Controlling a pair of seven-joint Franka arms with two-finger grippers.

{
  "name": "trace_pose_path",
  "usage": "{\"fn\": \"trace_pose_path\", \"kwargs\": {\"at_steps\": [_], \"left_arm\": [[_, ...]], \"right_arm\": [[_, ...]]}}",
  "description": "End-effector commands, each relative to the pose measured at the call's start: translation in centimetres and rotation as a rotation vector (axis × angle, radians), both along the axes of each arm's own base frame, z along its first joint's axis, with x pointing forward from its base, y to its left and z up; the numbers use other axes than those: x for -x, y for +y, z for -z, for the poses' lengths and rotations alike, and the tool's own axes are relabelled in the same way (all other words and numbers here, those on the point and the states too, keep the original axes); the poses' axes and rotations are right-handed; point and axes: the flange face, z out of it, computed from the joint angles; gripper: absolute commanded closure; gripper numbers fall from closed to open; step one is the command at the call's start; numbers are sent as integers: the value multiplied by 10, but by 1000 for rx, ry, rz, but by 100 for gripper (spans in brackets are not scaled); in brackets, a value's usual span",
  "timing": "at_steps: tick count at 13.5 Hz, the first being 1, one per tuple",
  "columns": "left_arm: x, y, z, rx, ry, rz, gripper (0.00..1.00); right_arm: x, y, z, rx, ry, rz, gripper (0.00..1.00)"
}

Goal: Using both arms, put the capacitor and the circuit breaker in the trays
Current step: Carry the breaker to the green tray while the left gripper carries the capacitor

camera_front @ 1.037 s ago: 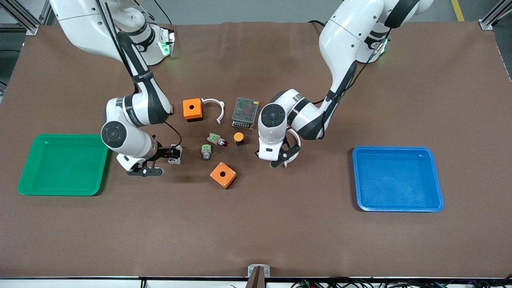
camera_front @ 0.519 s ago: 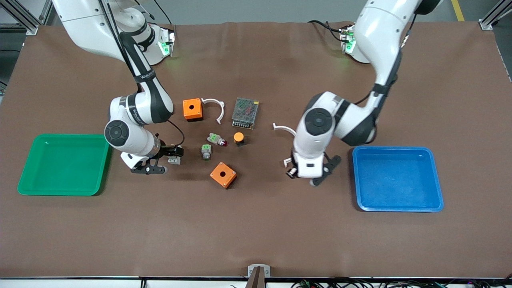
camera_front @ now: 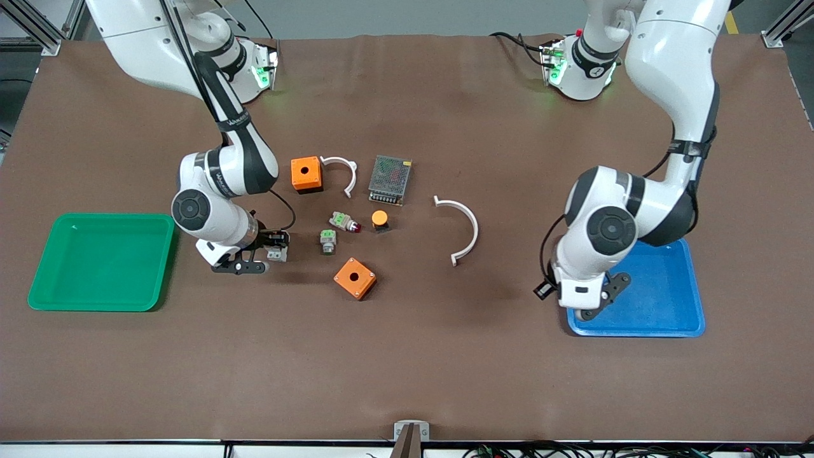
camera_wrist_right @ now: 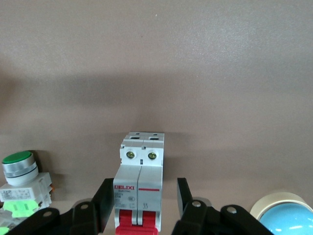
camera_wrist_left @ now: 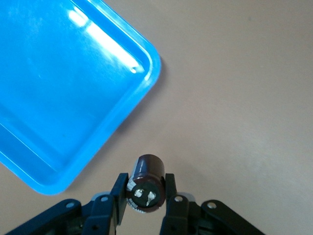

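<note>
Left jaws clench one capacitor; right jaws flank one circuit breaker, seemingly not yet gripping.

Left hand clamped, right hand closing

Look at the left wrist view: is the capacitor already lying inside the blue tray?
No, the capacitor sits gripped in the left hand, beside the blue tray.

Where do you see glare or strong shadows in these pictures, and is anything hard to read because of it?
Left wrist view: white glare streaks on the blue tray; the capacitor stays sharp. Right wrist view: a broad soft shadow band crosses the table above the circuit breaker, whose label is readable. Front view: even light, with soft shadows under both arms and green lamp glow at their bases.
</note>
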Motion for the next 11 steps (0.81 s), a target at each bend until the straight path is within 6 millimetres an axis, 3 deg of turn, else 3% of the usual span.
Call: {"fn": "trace_pose_path", "kwargs": {"at_steps": [1,3,5,6,9,11], "left_arm": [[0,32,-3,-21,15,60,100],[-3,62,0,-20,32,112,100],[-2,83,5,-19,52,167,100],[-1,96,9,-20,64,176,100],[0,135,11,-20,86,262,99],[3,163,13,-13,103,329,99]], "right_arm": [[0,3,2,-12,-9,22,69],[-1,0,0,-13,-11,26,78],[-4,-8,-9,-16,-17,35,80],[-9,-16,-30,-25,-32,36,80],[-36,-75,-108,-45,6,90,81],[-56,-140,-158,-5,71,101,81]]}}
